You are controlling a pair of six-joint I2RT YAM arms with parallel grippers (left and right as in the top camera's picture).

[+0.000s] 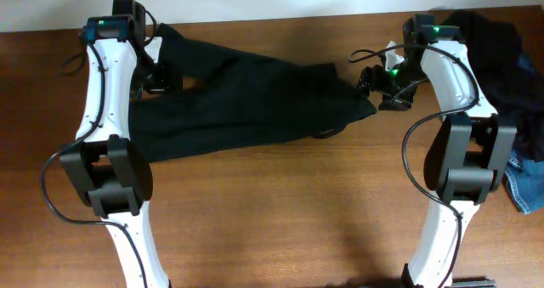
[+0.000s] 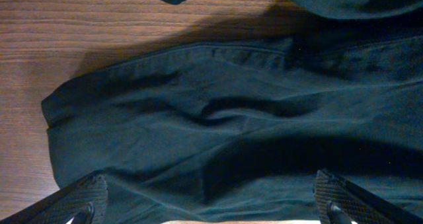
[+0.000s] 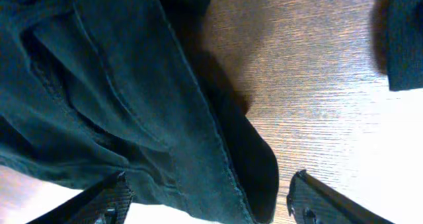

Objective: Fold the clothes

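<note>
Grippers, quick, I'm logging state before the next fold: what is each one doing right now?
Left gripper: open, over the black garment, holding nothing.
Right gripper: open, over the garment's edge, holding nothing.

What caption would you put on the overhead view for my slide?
Left gripper and right gripper, both open, at opposite ends of a long black garment on the wooden table.

Right claw [image 3: 206,189] spread wide above black garment [image 3: 99,85] edge.
</note>
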